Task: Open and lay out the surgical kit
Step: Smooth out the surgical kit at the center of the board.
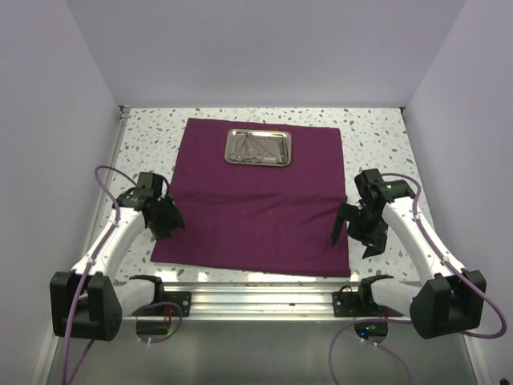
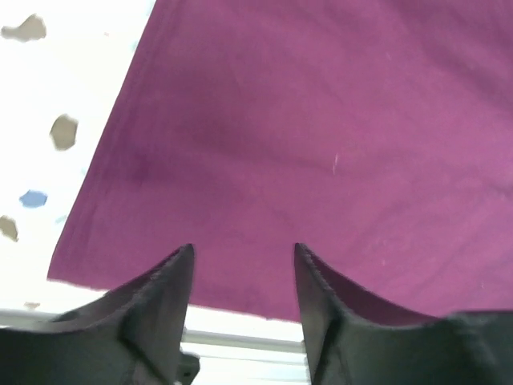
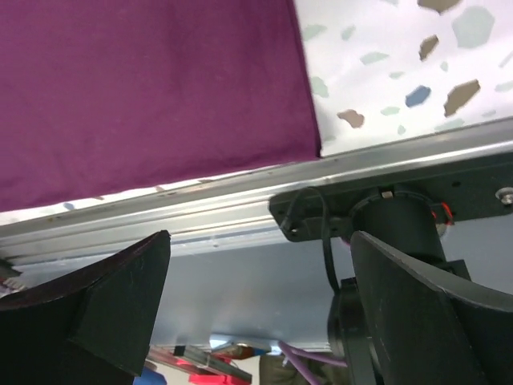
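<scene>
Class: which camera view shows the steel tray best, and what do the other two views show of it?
The top external view: the steel tray sits whole on the far part of the purple cloth, with thin instruments inside. Neither wrist view shows it; each looks at the cloth's near edge instead.

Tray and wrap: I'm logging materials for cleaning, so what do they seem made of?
Tray: probably polished steel; shiny silver, and the rim catches light. Wrap: likely woven cloth; matte maroon, with soft creases, lying limp and flat.
</scene>
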`<state>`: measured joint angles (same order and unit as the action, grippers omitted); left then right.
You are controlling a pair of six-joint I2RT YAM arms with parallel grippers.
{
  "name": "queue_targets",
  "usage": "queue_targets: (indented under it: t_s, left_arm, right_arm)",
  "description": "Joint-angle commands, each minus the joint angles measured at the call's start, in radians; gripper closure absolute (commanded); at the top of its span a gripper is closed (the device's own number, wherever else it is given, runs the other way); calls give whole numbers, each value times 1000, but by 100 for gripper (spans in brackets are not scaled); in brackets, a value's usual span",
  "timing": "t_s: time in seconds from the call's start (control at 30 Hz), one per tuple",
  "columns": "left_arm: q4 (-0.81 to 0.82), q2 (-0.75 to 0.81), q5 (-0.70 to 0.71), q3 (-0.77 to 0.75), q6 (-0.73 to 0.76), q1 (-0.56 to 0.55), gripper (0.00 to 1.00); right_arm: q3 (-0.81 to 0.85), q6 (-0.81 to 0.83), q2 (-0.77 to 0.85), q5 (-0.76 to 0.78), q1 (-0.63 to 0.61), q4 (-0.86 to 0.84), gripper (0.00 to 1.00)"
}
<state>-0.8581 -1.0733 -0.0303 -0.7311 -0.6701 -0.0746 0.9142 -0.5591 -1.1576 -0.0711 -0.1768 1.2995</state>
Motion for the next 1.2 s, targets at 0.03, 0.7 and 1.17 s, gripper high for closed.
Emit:
queue_targets:
  t_s: [0.03,0.7,1.17]
  left_arm:
    - [165,-149,1,-62,27,-2,51]
    - [-22,-4,-158,-48,9,-51,54]
    - [-36,46,-140,124,-112,-85,55]
  right_arm:
    - [124,-21,-19,-56,-1,-97,2]
    - [51,-2,-28,-208,-113,-20,24]
    - [-244,-134,12,-219,-168,-192,38]
